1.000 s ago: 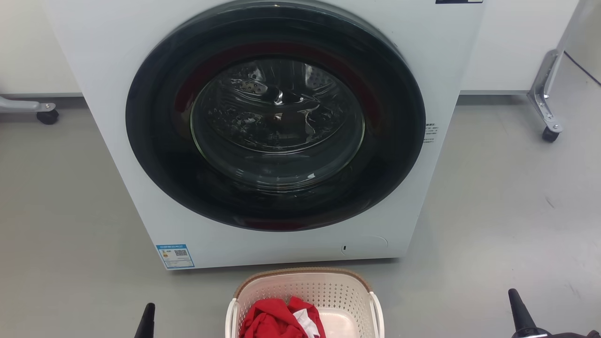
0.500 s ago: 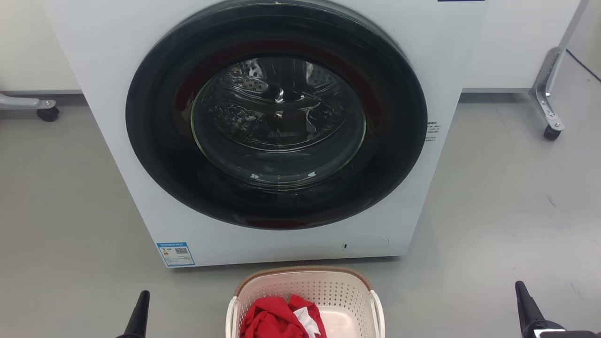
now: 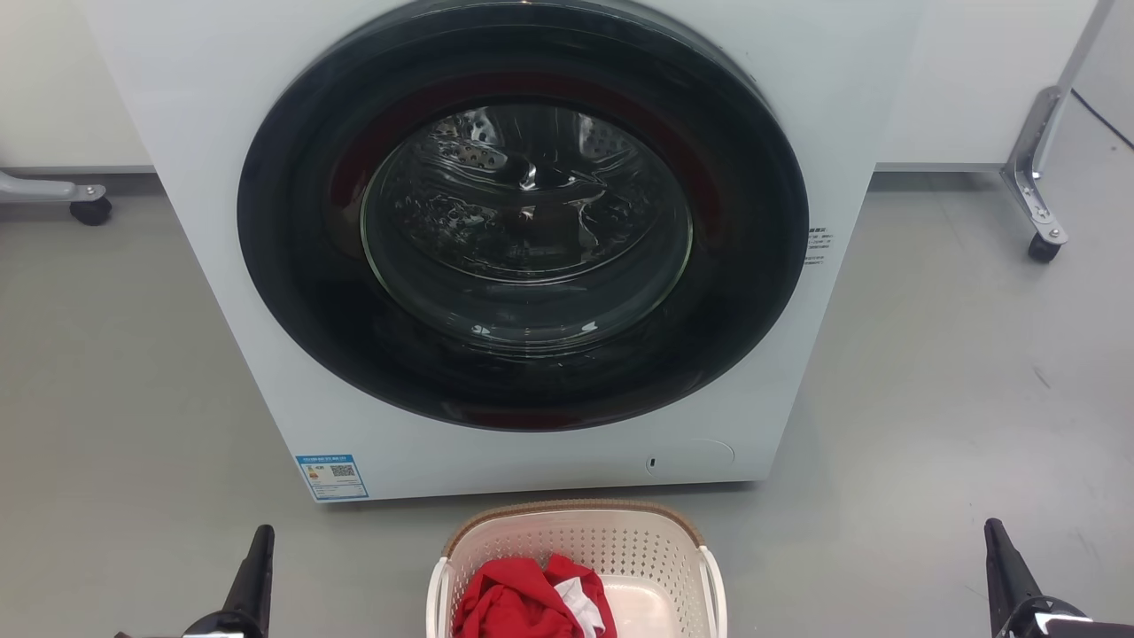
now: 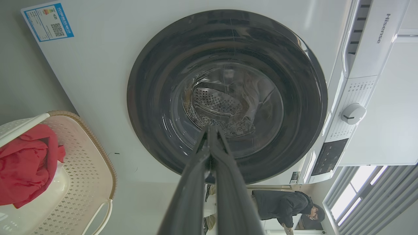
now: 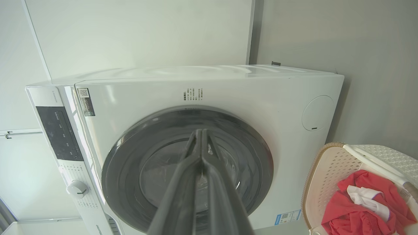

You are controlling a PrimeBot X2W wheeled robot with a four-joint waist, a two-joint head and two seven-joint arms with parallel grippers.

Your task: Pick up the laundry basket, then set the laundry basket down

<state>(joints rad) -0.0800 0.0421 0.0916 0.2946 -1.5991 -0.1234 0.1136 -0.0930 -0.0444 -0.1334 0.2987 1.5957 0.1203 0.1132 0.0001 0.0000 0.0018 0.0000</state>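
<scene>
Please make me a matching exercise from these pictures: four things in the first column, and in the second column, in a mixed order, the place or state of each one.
Column 1
1. laundry basket
2. red clothing
3. blue label
4. left tool

Column 2
A. stuck on the lower left corner of the washing machine front, as the head view shows it
B. directly in front of the washing machine
C. lying inside the basket
D. shut, holding nothing

Right pairs: 1-B, 2-C, 3-A, 4-D
</scene>
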